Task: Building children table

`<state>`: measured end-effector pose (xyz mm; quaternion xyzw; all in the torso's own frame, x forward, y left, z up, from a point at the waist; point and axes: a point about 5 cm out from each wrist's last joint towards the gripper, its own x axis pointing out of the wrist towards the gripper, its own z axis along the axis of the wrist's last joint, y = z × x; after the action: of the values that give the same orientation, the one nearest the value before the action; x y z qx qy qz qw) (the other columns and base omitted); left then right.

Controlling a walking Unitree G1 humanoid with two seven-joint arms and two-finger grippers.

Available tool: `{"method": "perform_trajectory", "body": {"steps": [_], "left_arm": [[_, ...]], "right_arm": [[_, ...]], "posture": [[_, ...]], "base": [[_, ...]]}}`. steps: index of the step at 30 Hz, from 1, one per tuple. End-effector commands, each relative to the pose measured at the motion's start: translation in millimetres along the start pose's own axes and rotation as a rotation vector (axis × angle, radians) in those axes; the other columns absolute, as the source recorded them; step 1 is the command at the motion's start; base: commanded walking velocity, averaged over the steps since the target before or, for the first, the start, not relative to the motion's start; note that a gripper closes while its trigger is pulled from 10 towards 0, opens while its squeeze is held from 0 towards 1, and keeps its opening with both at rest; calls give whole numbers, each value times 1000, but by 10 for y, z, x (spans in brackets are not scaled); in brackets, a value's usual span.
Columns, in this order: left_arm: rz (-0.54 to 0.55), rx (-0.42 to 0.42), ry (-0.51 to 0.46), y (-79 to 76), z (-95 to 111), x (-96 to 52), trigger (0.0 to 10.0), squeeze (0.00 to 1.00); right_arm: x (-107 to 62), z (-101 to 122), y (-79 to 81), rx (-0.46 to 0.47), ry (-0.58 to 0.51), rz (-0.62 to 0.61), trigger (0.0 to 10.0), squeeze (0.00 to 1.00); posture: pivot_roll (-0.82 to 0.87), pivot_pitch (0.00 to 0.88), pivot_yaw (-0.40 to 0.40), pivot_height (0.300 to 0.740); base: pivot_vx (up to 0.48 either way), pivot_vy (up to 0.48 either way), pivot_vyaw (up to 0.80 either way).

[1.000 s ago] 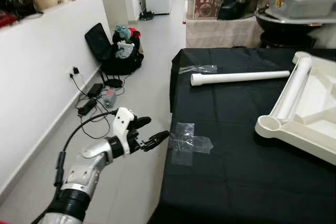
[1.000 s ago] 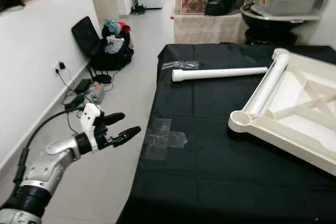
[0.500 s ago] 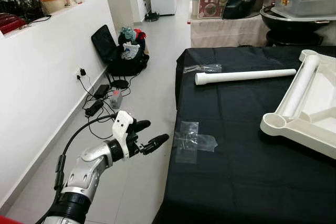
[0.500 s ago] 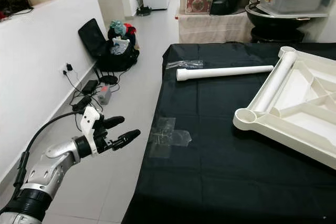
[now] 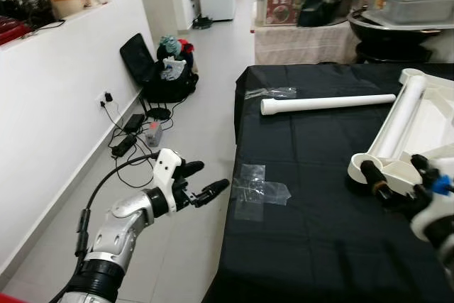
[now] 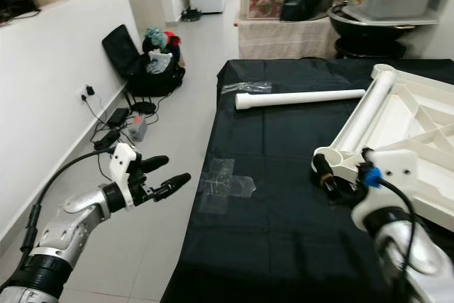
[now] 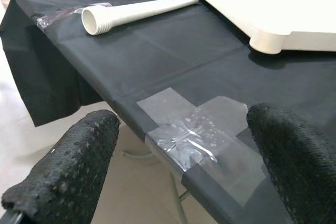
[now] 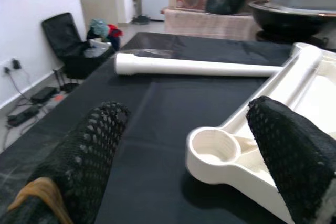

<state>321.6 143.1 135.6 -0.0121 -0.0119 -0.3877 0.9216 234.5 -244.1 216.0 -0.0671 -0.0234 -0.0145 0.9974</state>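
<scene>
My right gripper (image 6: 340,175), fingers spread, hangs at the round corner socket of the upturned white tabletop (image 6: 418,133). The loose white leg tube (image 5: 326,103) lies crosswise on the black cloth (image 5: 312,196). My left gripper (image 5: 202,182) hovers open off the table's edge.
</scene>
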Motion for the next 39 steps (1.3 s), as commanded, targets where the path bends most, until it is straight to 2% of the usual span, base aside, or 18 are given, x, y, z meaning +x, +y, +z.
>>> {"method": "perform_trajectory", "body": {"steps": [1, 2, 3, 4, 5, 7, 8, 10, 16, 17, 18, 19, 25, 27, 28, 31, 35, 39], "left_arm": [[1, 17, -3, -12, 20, 2, 10000, 0], [5, 15, -7, -13, 23, -2, 10000, 0], [5, 15, -7, -13, 23, -2, 10000, 0], [12, 13, -14, -9, 36, -5, 10000, 0], [12, 13, -14, -9, 36, -5, 10000, 0], [19, 14, -19, -3, 48, -9, 10000, 0], [19, 14, -19, -3, 48, -9, 10000, 0], [23, 17, -21, -7, 49, -5, 10000, 0], [32, 21, -29, -2, 77, -8, 10000, 0], [42, 24, -30, 12, 81, -35, 10000, 0], [42, 24, -30, 12, 81, -35, 10000, 0], [51, 26, -29, 22, 79, -63, 10000, 0], [60, 25, -23, 24, 62, -100, 10000, 0], [56, 24, -22, 12, 58, -89, 10000, 0], [56, 24, -22, 12, 58, -89, 10000, 0], [51, 26, -21, 20, 64, -69, 10000, 0], [49, 27, -20, 18, 63, -65, 10000, 0], [43, 27, -19, 3, 66, -59, 10000, 0]], "right_arm": [[131, -8, 144, -4, -3, 15, 10000, 0], [231, 26, 241, -6, -25, 32, 10000, 0], [231, 26, 241, -6, -25, 32, 10000, 0], [359, 31, 320, -9, -43, 43, 10000, 0], [359, 31, 320, -9, -43, 43, 10000, 0], [591, -54, 447, -52, -39, 76, 10000, 0], [591, -54, 447, -52, -39, 76, 10000, 0], [737, -134, 536, -100, -21, 122, 10000, 0], [929, -263, 516, -170, 58, 99, 10000, 0], [1019, -306, 414, -242, 107, 38, 10000, 0], [1019, -306, 414, -242, 107, 38, 10000, 0], [1090, -333, 314, -302, 155, -12, 10000, 0], [1132, -365, 86, -295, 225, -74, 10000, 0], [1088, -463, -64, -216, 284, -64, 10000, 0], [1088, -463, -64, -216, 284, -64, 10000, 0], [1040, -580, 17, -67, 333, 91, 10000, 0], [1054, -641, 83, -55, 353, 159, 10000, 0], [1110, -830, 79, -96, 459, 194, 10000, 0]], "posture": [[-49, 0, 1, 740], [-49, 0, 1, 740], [-49, 0, 1, 740], [-39, 0, -7, 740], [-39, 0, -7, 740], [-28, 0, -10, 740], [-28, 0, -10, 740], [-16, 0, -13, 740], [16, 0, -40, 740], [22, 0, -46, 740], [22, 0, -46, 740], [23, 0, -47, 740], [23, 0, -47, 740], [22, 0, -42, 740], [22, 0, -42, 740], [15, 0, -36, 740], [14, 0, -34, 740], [20, 0, -37, 740]], "base": [[0, 0, 0], [0, 0, 0], [0, 0, 0], [0, 0, 0], [0, 0, 0], [0, 0, 0], [0, 0, 0], [0, 0, 0], [0, 0, 0], [0, 0, 0], [0, 0, 0], [0, 0, 0], [0, 0, 0], [0, 0, 0], [0, 0, 0], [0, 0, 0], [0, 0, 0], [0, 0, 0]]}}
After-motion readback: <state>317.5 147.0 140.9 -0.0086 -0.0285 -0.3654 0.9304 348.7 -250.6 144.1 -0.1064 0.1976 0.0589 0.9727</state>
